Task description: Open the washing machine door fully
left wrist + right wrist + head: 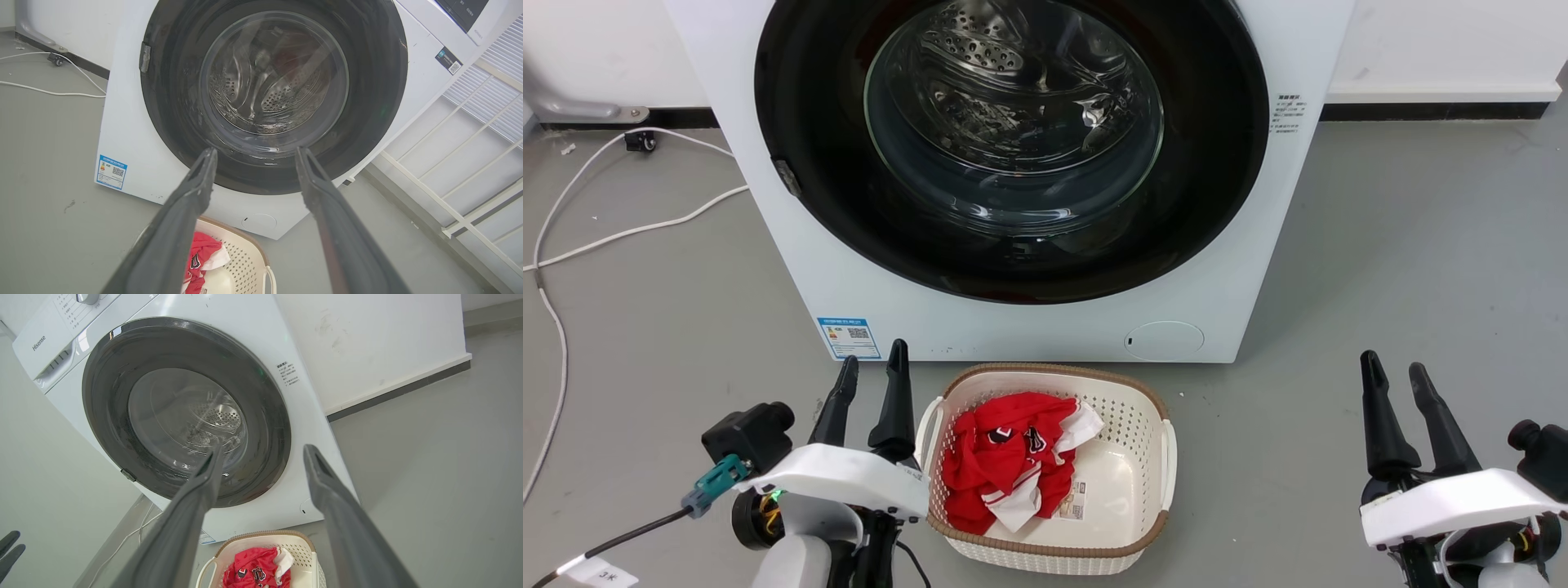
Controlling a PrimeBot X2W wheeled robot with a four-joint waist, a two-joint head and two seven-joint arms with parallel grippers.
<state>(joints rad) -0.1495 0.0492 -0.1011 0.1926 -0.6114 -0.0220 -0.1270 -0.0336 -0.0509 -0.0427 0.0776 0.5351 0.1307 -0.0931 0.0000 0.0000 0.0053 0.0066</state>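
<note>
With both your left gripper [874, 353] and right gripper [1392, 362] spread and empty, the washing machine door [1217, 163], a glossy black disc round clear domed glass, sits shut ahead and above them; expect it rigid, slick, fairly heavy, so pull at the grey catch [786, 177] on its left-gripper side.

white wrist shells [841, 478], long dark fingers [897, 400], teal connector [715, 480]

Washing machine door [1013, 122]: glossy black ring, clear smooth glass centre. Shiny perforated metal is seen in drum [980, 57]. Basket [1168, 457]: white perforated plastic w/ brown woven-look rim; red cloth [1005, 465] is held inside. Floor [1380, 269]: matt grey.
</note>
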